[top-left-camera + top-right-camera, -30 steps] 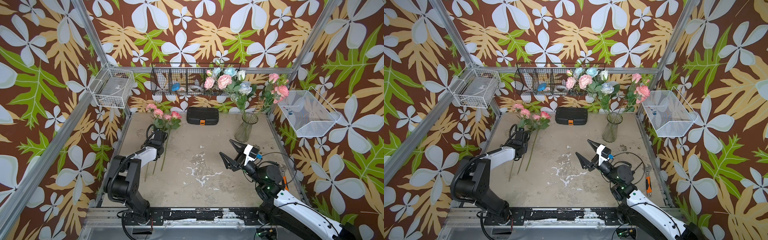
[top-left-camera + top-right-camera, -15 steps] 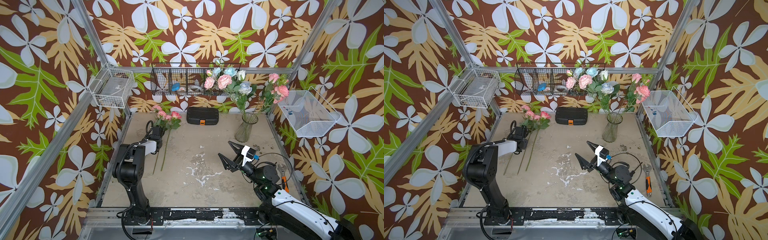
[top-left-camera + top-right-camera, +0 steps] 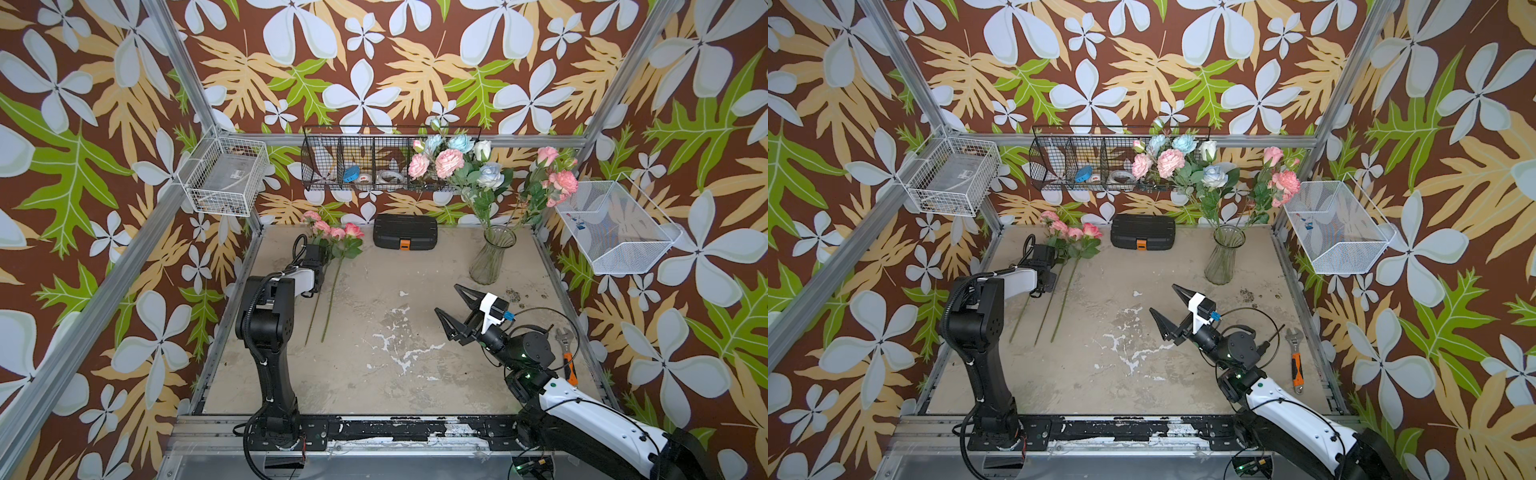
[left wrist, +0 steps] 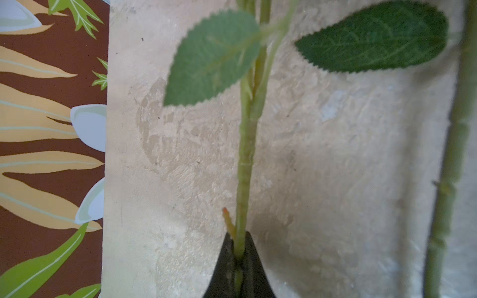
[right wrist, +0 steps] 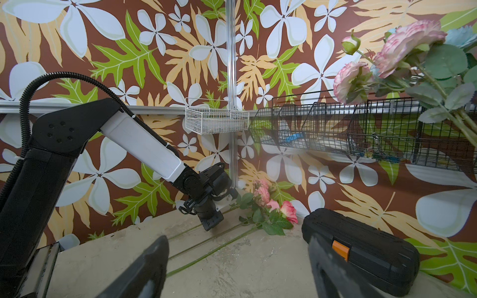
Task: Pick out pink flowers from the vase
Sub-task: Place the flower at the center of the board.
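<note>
- We see the left gripper [image 4: 238, 254], jaws pinched on a green stem [image 4: 244, 167] (pink flowers [image 3: 332, 230] lie at the worktop's [image 3: 374, 374] rear left).
- Our right gripper [image 3: 447, 299] hangs wide-jawed, empty.
- Others stand in the vase [image 3: 490, 259].

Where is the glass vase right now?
In both top views the vase stands upright at the back right of the table, right of the black case and just beyond the open right gripper.

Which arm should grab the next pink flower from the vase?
Right. The right fingers are open, empty and near the clear ribbed glass vase holding pink flowers. The left fingers are shut on a green flower stem far from it.
</note>
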